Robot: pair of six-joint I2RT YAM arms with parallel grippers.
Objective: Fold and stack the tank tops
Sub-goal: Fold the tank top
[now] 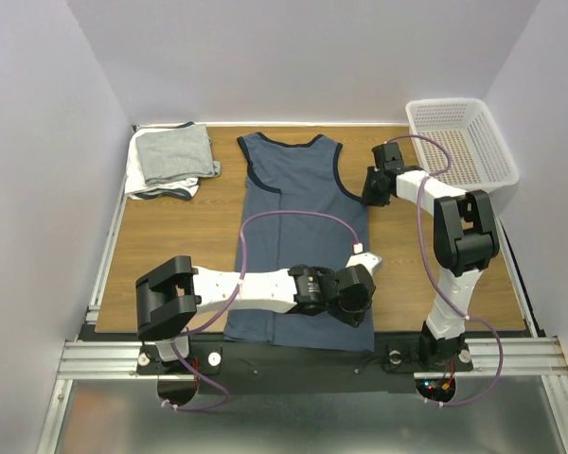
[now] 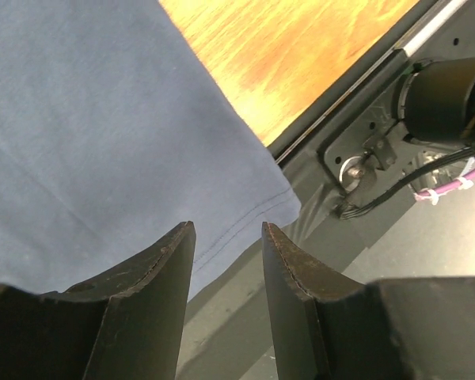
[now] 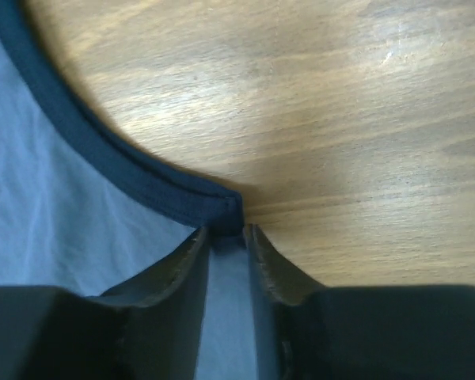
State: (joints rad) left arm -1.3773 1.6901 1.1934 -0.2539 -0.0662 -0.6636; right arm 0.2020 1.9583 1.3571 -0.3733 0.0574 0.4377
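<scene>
Grey-white pile point(image 1: 170, 161) already folded far-left, blue top point(image 1: 293, 218) flat at centre with its left side folded in; left gripper point(image 2: 228, 229) spread open at near-right hem corner, right gripper point(image 3: 224, 232) straddling armhole corner, grip unclear; rest of fold and stacking still ahead.

Your top camera looks down from high behind the near edge over the whole brown wooden table point(image 1: 189, 255). Both wrist cameras sit close above the slate-blue cloth tank top point(image 1: 293, 189): left at its near hem, right seemingly at an armhole.

blue tank top point(image 1: 293, 180): lower middle hidden by left arm point(image 1: 256, 288) | white tank top point(image 1: 135, 180): mostly under grey tank top point(image 1: 175, 154)
</scene>
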